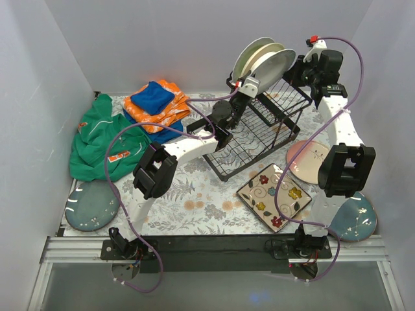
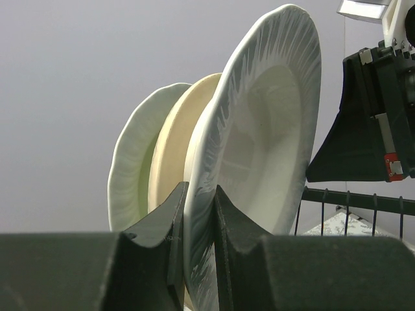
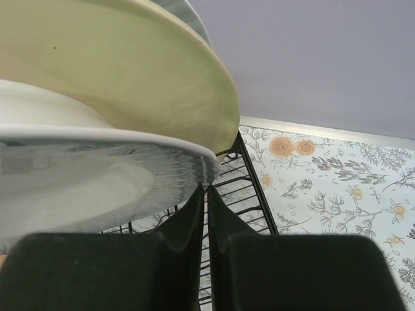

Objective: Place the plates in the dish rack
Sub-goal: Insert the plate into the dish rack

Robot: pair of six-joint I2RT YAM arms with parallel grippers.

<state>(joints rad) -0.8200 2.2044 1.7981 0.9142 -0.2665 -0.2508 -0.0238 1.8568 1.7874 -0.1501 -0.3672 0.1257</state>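
Four plates stand on edge on the raised section of the black dish rack [image 1: 259, 133]: a white plate [image 2: 259, 149] in front, another white one, a cream one [image 2: 175, 149] and a pale green one [image 2: 133, 168] behind it. My left gripper [image 2: 200, 214] is shut on the front white plate's lower rim, one finger on each face; it shows in the top view as the left gripper [image 1: 246, 83]. My right gripper [image 3: 206, 189] is shut with nothing between its fingers, its tips touching the front white plate's [image 3: 78, 181] rim from the right side. From above, the right gripper [image 1: 293, 66] sits beside the plates.
On the flowered cloth lie a square flowered plate [image 1: 273, 196], a pink-and-cream plate [image 1: 308, 161], and dark teal plates at the front left [image 1: 91, 205] and front right [image 1: 356, 217]. Orange and blue cloths [image 1: 155, 103] and a green garment [image 1: 104, 139] lie at back left.
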